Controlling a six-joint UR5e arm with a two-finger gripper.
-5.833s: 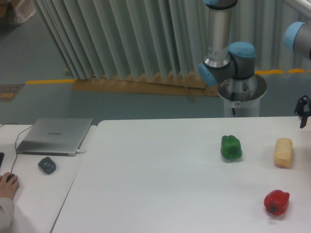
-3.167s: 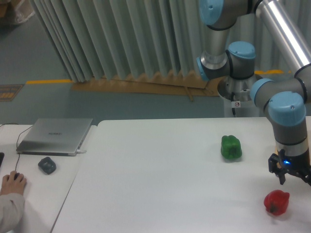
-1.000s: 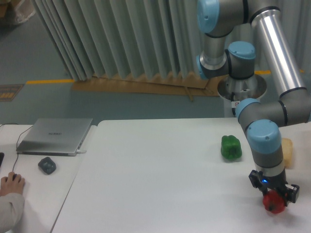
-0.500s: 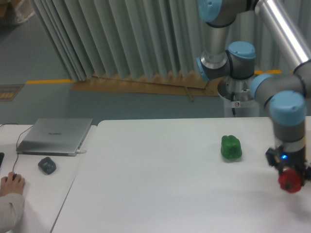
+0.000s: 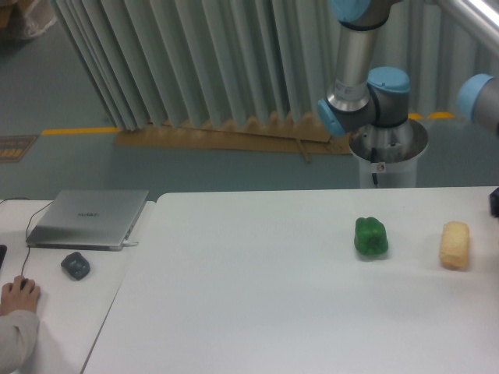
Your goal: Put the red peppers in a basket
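Observation:
The red pepper is out of view, and no basket shows in the frame. My gripper's fingers are out of frame past the right edge. Only a dark sliver of the arm's end (image 5: 496, 203) shows there, above the table. The arm's blue-capped elbow joint (image 5: 477, 100) shows at the upper right, and its base (image 5: 387, 148) stands behind the table.
A green bell pepper (image 5: 371, 236) and a pale yellow corn-like piece (image 5: 455, 245) lie on the white table (image 5: 257, 296) at the right. A laptop (image 5: 87, 217), a dark mouse-like object (image 5: 76, 266) and a person's hand (image 5: 14, 296) are on the left desk.
The gripper closed on the red pepper, lifted it off the table and carried it right, out of frame. The corn-like piece, hidden by the arm before, is visible again.

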